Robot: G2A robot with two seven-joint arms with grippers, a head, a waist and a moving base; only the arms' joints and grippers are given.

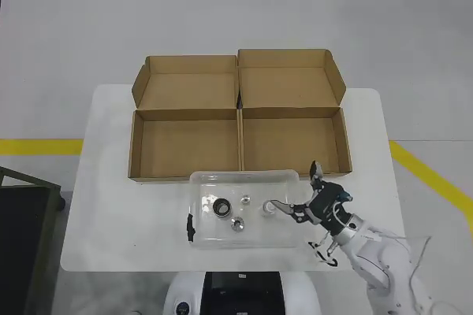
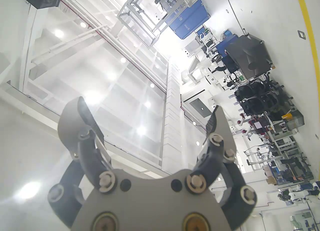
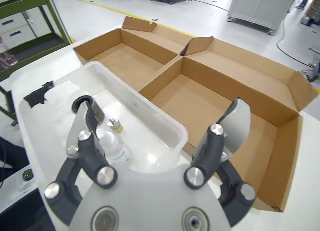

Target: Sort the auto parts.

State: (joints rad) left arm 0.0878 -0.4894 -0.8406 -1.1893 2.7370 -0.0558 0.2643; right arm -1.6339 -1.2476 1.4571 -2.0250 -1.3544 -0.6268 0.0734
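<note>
Clear tray (image 1: pixel 240 176) of parts (image 1: pixel 222 207) has the empty right tool (image 1: pixel 292 188) spread wide over its end.

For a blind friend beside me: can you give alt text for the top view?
The right gripper, open, hangs over the end of a clear tray holding small metal parts on a white table. Two open cardboard boxes lie beyond it.

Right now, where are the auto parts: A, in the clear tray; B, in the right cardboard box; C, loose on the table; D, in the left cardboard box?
A: the dark ring and the small metal parts lie inside the clear tray; the cardboard boxes hold nothing.
</note>
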